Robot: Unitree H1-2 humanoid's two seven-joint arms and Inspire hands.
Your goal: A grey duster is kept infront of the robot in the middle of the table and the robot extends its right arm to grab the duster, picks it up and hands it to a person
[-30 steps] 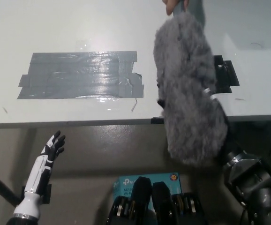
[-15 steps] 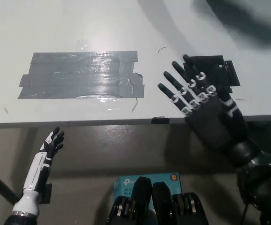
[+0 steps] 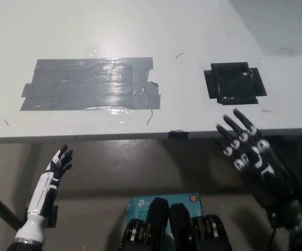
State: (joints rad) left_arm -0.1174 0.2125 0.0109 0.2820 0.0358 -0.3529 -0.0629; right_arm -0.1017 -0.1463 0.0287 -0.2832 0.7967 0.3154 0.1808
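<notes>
From the head camera, I am looking steeply down at the white table (image 3: 114, 31). My black right hand (image 3: 255, 159) is hanging just off the table's near edge, at the lower right of the picture, palm open and fingers spread apart, gripping nothing. Its fingertips are reaching up to about the line of the table edge. My white left hand (image 3: 54, 172) is resting low at the lower left, below the table edge, with its dark fingers loosely extended and apart, also holding nothing.

I am not seeing the grey duster anywhere in this view; it is neither on the table nor in either hand.

On the tabletop, a wide patch of grey tape (image 3: 91, 83) is lying flat left of centre, glinting under the light. A smaller patch of black tape (image 3: 234, 83) is sitting to the right, just beyond my right hand's fingertips. A teal box (image 3: 164, 201) is showing on the floor below.
</notes>
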